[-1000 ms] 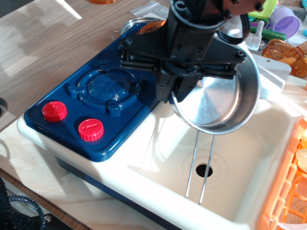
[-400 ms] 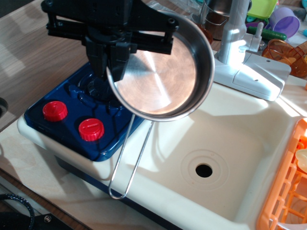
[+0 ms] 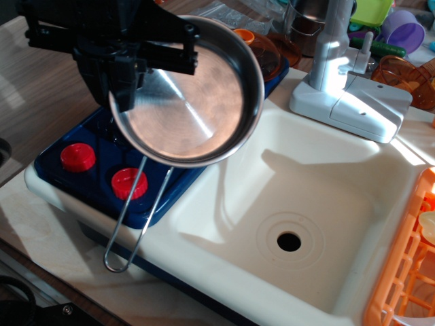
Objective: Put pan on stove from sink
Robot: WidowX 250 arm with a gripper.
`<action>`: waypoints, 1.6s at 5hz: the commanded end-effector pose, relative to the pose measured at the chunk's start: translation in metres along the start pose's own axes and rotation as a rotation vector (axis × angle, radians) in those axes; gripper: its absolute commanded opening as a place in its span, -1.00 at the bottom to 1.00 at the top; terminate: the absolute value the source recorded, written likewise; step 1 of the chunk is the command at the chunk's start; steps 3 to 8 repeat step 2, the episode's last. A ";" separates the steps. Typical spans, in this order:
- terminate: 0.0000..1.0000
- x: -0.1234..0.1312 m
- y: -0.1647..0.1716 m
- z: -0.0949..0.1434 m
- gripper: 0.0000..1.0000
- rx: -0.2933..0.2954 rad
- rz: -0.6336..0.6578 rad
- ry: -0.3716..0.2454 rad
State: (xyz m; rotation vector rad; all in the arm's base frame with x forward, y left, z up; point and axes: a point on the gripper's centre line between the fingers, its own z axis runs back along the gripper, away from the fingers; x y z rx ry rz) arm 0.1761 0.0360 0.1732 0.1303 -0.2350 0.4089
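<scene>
Pan (image 3: 187, 95), shiny and tilted, hangs above stove (image 3: 173, 187), gripped by tool (image 3: 126, 75).

1 pan (image 3: 187, 92) is counted, gripped at its rim by the 1 gripper (image 3: 121, 85). Below the gripper, 2 red knobs (image 3: 77, 157) are seen on 1 stove (image 3: 173, 187). To its right, 1 sink (image 3: 319, 204), 1 drain hole (image 3: 289, 240) and 1 faucet (image 3: 340, 68) are counted.

Pan (image 3: 187, 102) above stove (image 3: 81, 178); sink (image 3: 299, 204) right of stove.
</scene>
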 end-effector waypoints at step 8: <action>1.00 0.025 0.018 -0.018 1.00 -0.081 -0.075 -0.028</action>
